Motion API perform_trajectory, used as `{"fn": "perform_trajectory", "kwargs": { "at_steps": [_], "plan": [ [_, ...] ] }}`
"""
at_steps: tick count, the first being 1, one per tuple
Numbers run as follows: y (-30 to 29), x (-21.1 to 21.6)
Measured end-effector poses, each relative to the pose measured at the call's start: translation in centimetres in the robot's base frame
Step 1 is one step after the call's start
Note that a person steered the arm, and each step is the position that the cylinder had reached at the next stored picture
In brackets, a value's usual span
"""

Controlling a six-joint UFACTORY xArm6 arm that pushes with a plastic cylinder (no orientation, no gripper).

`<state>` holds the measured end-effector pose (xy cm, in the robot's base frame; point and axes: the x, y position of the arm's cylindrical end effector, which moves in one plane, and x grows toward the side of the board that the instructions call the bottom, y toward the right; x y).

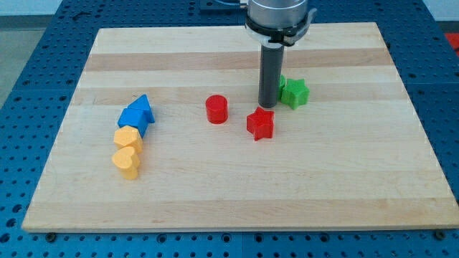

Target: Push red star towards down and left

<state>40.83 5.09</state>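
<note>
The red star (260, 123) lies near the middle of the wooden board (237, 193). My tip (267, 106) is the lower end of the dark rod that comes down from the view's top. It stands just above and slightly right of the red star, very close to its upper edge; I cannot tell whether they touch. A green star (295, 93) sits right of the rod. A red cylinder (216, 110) stands left of the red star.
At the board's left, a blue triangle and a blue cube sit above a yellow block (128, 137) and a yellow heart (126, 162), all close together. A blue perforated table (29, 86) surrounds the board.
</note>
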Motion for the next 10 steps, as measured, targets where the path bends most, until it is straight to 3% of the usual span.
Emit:
{"fn": "perform_trajectory", "kwargs": {
  "at_steps": [3,4,5,7,9,10],
  "plan": [
    [1.4,5.4],
    [-0.1,6.3],
    [-5.9,10.1],
    [-9.1,11.1],
    [-5.8,10.7],
    [-8.0,11.8]
  ]
}}
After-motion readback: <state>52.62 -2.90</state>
